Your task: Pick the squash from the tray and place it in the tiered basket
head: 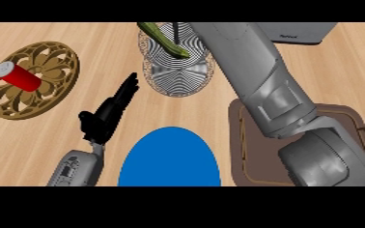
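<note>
The long green squash (pixel 165 40) lies tilted in the top of the wire tiered basket (pixel 178 75). The right arm (pixel 265 79) reaches over the brown tray (pixel 342 121) toward the basket; its hand is hidden, so I cannot tell its state. The left hand (pixel 108 112) is open, fingers straight, left of the basket. A blue plate (pixel 170 159) sits near. A red can (pixel 20 77) lies on a golden trivet (pixel 50 58).

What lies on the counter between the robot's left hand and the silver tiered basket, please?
Nothing: in the head view only bare wooden counter separates the left hand from the tiered basket, where the green squash lies.
</note>
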You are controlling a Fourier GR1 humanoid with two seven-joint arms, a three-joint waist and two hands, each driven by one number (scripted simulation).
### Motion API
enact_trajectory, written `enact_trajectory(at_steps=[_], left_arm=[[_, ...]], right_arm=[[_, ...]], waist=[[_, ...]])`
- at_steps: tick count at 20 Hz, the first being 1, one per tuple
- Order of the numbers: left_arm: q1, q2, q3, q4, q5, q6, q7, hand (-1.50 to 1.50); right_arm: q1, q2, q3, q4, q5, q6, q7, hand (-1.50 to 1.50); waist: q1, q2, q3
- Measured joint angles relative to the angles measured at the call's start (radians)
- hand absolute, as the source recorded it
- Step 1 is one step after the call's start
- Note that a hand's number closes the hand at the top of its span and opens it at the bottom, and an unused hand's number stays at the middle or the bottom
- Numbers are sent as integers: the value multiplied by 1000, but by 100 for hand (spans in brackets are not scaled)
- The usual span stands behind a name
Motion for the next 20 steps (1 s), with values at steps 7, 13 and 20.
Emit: enact_trajectory(at_steps=[7,13,20], left_arm=[[34,11,17,-1,-5,9,-10,0],[71,17,34,-24,1,19,-3,0],[124,34,64,-46,12,24,-18,0]], right_arm=[[-3,-13,38,16,57,-248,-32,-150],[45,-103,66,-23,124,-423,-53,-150],[241,-215,34,-278,73,-418,-125,-150]], waist=[[-44,-11,0],[-82,-23,2],[-131,-40,3]])
